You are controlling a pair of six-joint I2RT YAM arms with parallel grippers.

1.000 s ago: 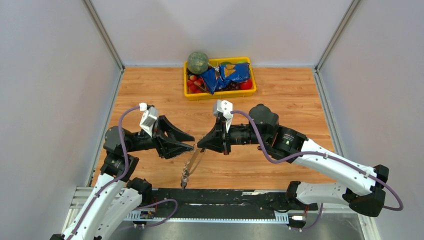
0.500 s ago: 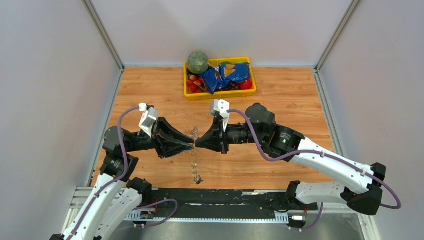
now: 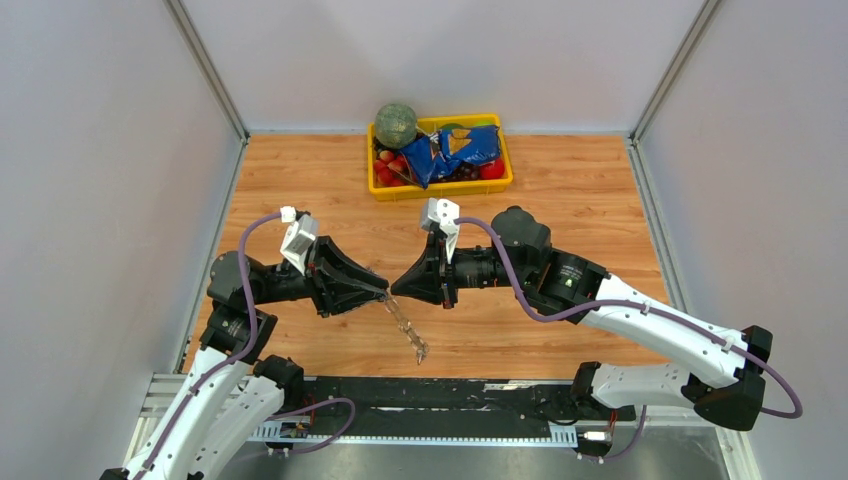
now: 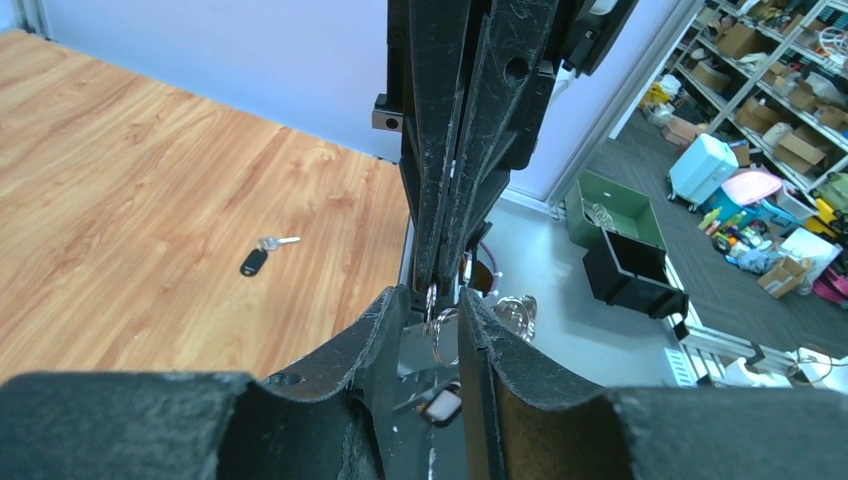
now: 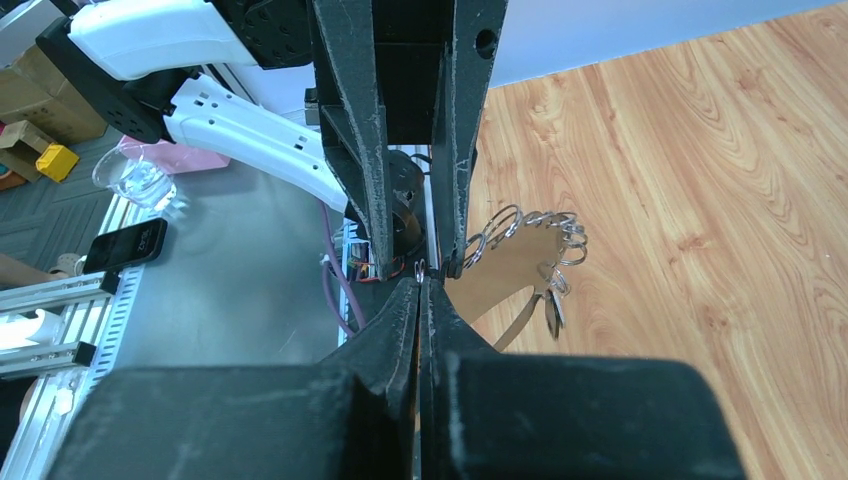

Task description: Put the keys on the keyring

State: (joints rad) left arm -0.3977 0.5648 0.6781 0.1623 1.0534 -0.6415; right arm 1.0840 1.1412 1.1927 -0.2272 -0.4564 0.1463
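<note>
Nearest the arm bases, the flat, shiny plate keyring (image 3: 409,330) is held clear of the wooden table (image 3: 590,200). Its fringe of small rings and links trails down toward the near right from the point where the two tools meet tip to tip.

The right tool (image 5: 421,290) is pinched closed, apparently on a small ring at the plate's edge. The left tool (image 4: 437,322) has its fingers a narrow gap apart with the small ring lying between them. Whether its pads bear on the ring cannot be told.

One all-silver key, with a black fob beside it, lies flat on the table, well apart from both tools. It shows only in the left wrist view. No key appears threaded on the keyring.

At the far edge stands a yellow plastic tray (image 3: 440,190) of assorted items, which is not involved.

Assessment:
- The keyring is light, stiff in the plate, loose in the fringe and slippery. It is best gripped on the flat plate, away from the links.
- The key is light and rigid. Its flat metal head offers the surest hold and leaves the hole free.
</note>
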